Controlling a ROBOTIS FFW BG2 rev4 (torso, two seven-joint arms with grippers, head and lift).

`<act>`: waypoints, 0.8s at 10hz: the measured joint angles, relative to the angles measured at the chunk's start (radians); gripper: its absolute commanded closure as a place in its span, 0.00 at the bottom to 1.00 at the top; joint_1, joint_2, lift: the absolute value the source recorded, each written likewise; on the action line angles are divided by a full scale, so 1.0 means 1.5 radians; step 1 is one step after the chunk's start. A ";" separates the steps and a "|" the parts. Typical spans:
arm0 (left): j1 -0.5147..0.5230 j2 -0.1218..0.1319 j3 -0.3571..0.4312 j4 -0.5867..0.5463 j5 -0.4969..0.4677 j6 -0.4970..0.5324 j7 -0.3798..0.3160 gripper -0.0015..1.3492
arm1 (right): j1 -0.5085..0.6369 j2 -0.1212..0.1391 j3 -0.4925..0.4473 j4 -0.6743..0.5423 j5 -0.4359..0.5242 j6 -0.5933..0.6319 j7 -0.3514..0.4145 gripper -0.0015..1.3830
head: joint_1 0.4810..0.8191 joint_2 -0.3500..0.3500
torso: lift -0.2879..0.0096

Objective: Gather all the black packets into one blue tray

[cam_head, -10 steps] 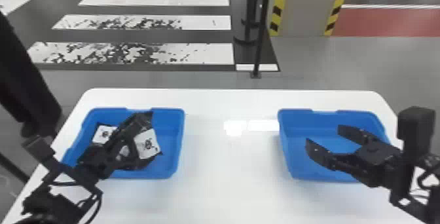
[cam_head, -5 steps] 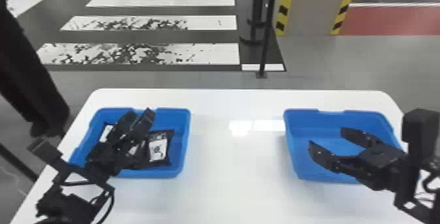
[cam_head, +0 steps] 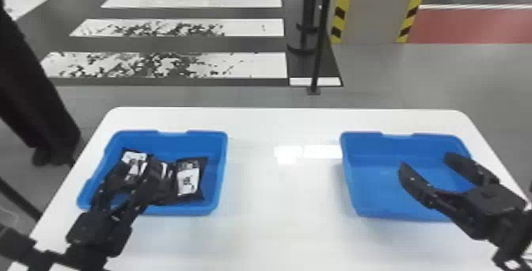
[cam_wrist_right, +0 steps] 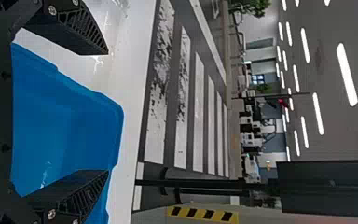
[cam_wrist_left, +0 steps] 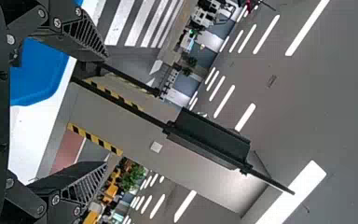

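In the head view my left gripper is over the left blue tray, its fingers spread. A black packet with a white label lies in that tray's right part. Another packet is farther left, partly covered by the gripper; part of what may be one more shows between them. My right gripper hangs open over the right blue tray, where no packets show. In the left wrist view, nothing is between the fingertips of the left gripper. The right wrist view shows the right gripper open beside its tray.
Both trays stand on a white table, with a wide stretch of tabletop between them. Beyond its far edge a thin black pole rises from the floor. A person's dark-clothed leg is past the table's left side.
My left gripper has shifted left and its fingers now stand wider apart; the right-hand packet lies more exposed. My right gripper has moved right over its tray. The head view has shifted slightly.
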 measured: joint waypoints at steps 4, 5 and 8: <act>0.121 -0.016 -0.001 -0.095 -0.074 -0.047 0.030 0.19 | 0.103 0.030 -0.016 0.027 -0.088 -0.301 -0.103 0.09 | 0.63 0.43 | 0.60; 0.142 -0.020 -0.008 -0.108 -0.082 -0.053 0.035 0.19 | 0.137 0.035 -0.015 0.033 -0.094 -0.367 -0.128 0.09 | 0.63 0.38 | 0.60; 0.208 -0.051 0.013 -0.146 -0.143 -0.061 0.051 0.19 | 0.239 0.043 -0.015 0.007 -0.093 -0.439 -0.168 0.09 | 0.63 0.36 | 0.60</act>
